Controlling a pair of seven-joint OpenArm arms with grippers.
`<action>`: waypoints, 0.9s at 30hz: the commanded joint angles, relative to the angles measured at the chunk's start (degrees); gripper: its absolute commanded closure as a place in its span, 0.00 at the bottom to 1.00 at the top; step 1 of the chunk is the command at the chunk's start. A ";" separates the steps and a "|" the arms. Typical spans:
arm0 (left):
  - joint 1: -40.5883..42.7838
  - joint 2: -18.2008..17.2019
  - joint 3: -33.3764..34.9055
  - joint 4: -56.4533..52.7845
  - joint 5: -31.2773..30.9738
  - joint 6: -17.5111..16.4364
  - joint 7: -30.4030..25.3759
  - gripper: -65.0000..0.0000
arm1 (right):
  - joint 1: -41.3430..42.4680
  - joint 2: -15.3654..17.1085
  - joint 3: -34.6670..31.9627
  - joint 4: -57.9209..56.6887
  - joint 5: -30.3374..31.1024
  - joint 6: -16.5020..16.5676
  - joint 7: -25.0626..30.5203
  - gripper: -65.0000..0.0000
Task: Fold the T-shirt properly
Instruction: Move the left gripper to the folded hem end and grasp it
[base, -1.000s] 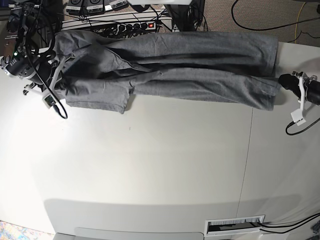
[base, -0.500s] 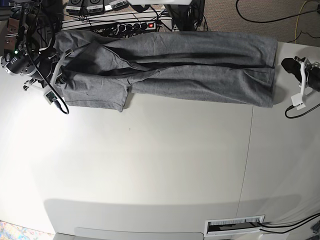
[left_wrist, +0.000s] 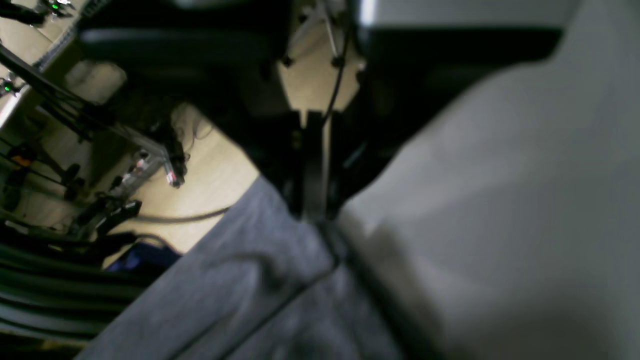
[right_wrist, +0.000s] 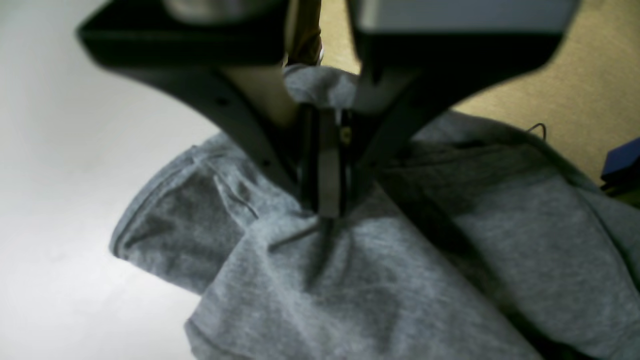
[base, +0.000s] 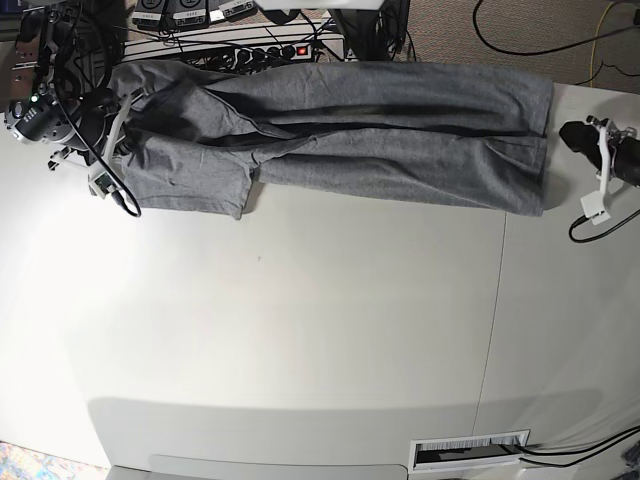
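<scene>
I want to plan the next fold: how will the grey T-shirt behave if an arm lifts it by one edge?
The T-shirt is probably floppy: it lies in soft creases and bunches under the right gripper, so lifted parts would likely sag. It seems light, thin cloth. On the smooth white table it may slide rather than stay put.

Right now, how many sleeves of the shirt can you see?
1. A short sleeve lies flat at the near edge of the T-shirt, by the right gripper. The other sleeve may be hidden in the folded fabric near the table's far edge.
</scene>
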 joint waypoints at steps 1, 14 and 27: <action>-0.83 -1.70 -0.74 1.57 -0.93 -0.08 -0.90 1.00 | 0.31 1.14 0.59 0.90 0.28 0.11 0.70 1.00; -0.74 11.30 -0.72 15.34 -0.93 -0.08 -1.31 1.00 | 0.28 1.14 0.59 0.87 -3.63 0.13 1.27 0.99; -0.13 16.17 -0.72 15.30 7.72 -0.08 -10.27 1.00 | 0.28 1.07 0.57 0.61 -4.83 0.11 2.36 0.99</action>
